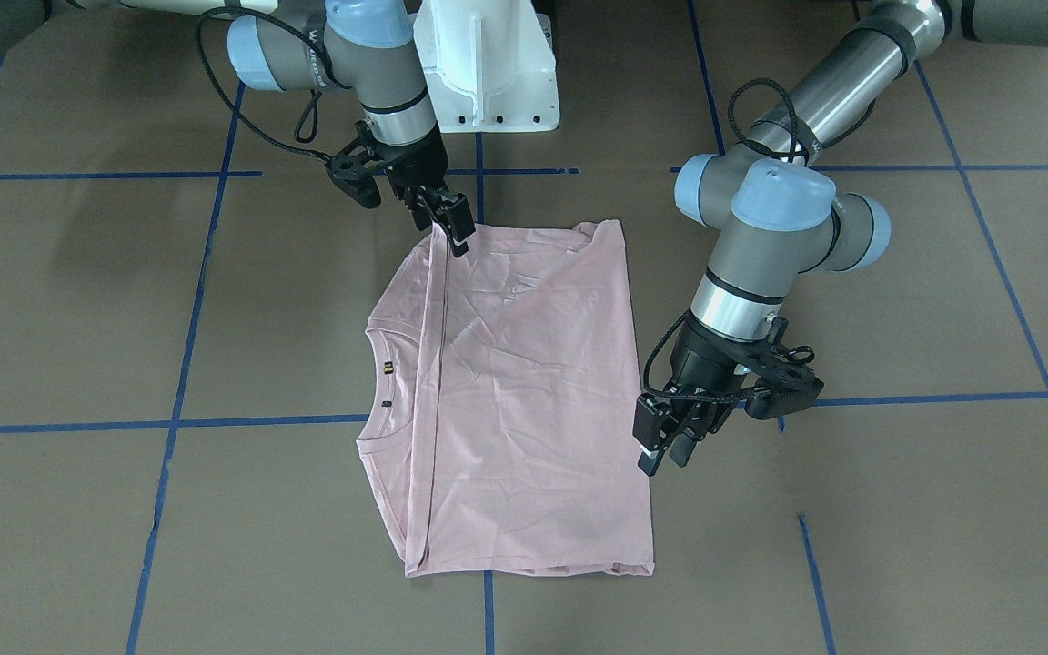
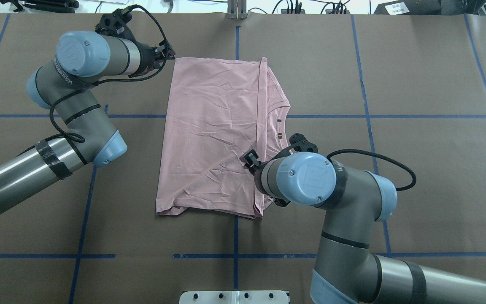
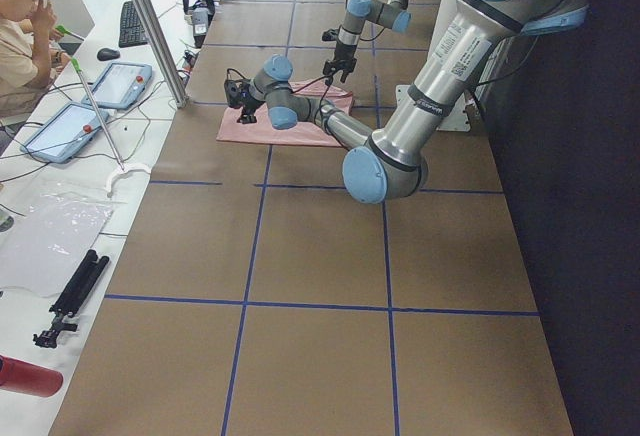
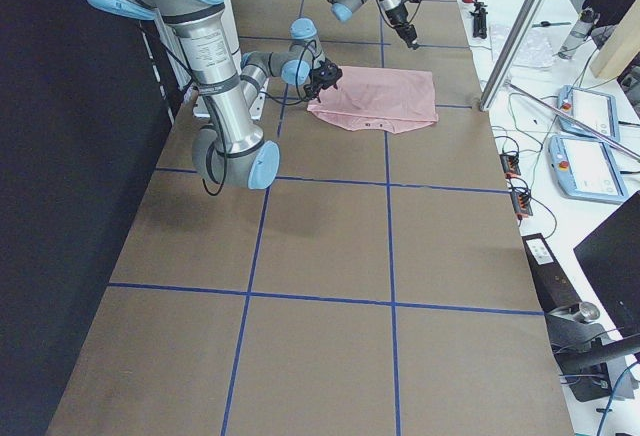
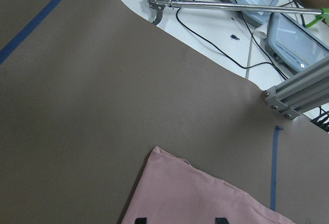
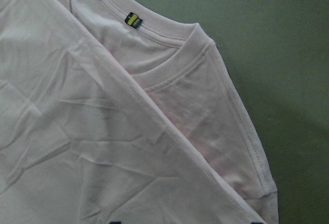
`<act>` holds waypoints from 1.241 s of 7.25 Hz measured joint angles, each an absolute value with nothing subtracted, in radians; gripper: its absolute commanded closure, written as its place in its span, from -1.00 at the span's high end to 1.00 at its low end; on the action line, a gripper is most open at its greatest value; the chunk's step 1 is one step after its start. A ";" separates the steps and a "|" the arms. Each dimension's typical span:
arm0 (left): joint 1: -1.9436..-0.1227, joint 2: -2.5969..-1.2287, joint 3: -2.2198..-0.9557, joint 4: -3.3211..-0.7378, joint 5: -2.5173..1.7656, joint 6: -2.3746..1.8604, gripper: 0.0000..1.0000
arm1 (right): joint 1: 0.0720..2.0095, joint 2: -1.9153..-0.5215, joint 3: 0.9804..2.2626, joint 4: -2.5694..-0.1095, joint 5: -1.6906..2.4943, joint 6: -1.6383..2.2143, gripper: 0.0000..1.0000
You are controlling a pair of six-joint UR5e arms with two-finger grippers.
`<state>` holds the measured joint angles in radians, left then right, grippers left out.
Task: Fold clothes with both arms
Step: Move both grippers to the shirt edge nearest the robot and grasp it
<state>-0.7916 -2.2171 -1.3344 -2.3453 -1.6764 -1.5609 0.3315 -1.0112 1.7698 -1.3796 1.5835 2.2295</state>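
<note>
The pale pink T-shirt [image 1: 533, 391] lies flat on the brown table, one side folded over lengthways. Its collar with small tags [image 2: 280, 135] shows beside the flap, and the dog print is hidden. My left gripper [image 1: 665, 450] hovers open and empty just above the shirt's far corner [image 5: 195, 198] on my left. In the overhead view it [image 2: 165, 52] is at that corner. My right gripper [image 1: 447, 218] is open over the near end of the folded edge [image 2: 249, 160]. Its wrist view shows collar and flap [image 6: 103, 131] close below, with nothing between the fingertips.
The white pedestal base [image 1: 488, 73] stands at the table's near edge. Blue tape lines [image 2: 365, 116] grid the brown surface. Beyond the far edge are an aluminium post [image 5: 298, 90], teach pendants [image 5: 295, 41], cables and a seated operator [image 3: 20, 26].
</note>
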 measured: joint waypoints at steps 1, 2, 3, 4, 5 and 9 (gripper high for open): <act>-0.790 -2.217 -1.335 -2.347 -1.677 -1.562 0.16 | 0.321 -1.007 1.747 -1.382 1.580 2.234 0.61; -0.787 -2.217 -1.335 -2.350 -1.677 -1.566 0.16 | 0.315 -1.004 1.729 -1.384 1.579 2.235 0.61; -0.783 -2.217 -1.335 -2.354 -1.676 -1.576 0.16 | 0.309 -1.005 1.719 -1.386 1.578 2.236 0.61; -0.781 -2.217 -1.335 -2.356 -1.676 -1.586 0.16 | 0.303 -1.005 1.715 -1.388 1.575 2.236 0.61; -0.780 -2.217 -1.335 -2.357 -1.675 -1.592 0.16 | 0.298 -1.007 1.714 -1.389 1.571 2.236 0.57; -0.779 -2.219 -1.339 -2.357 -1.676 -1.632 0.16 | 0.288 -1.012 1.712 -1.398 1.566 2.238 -0.35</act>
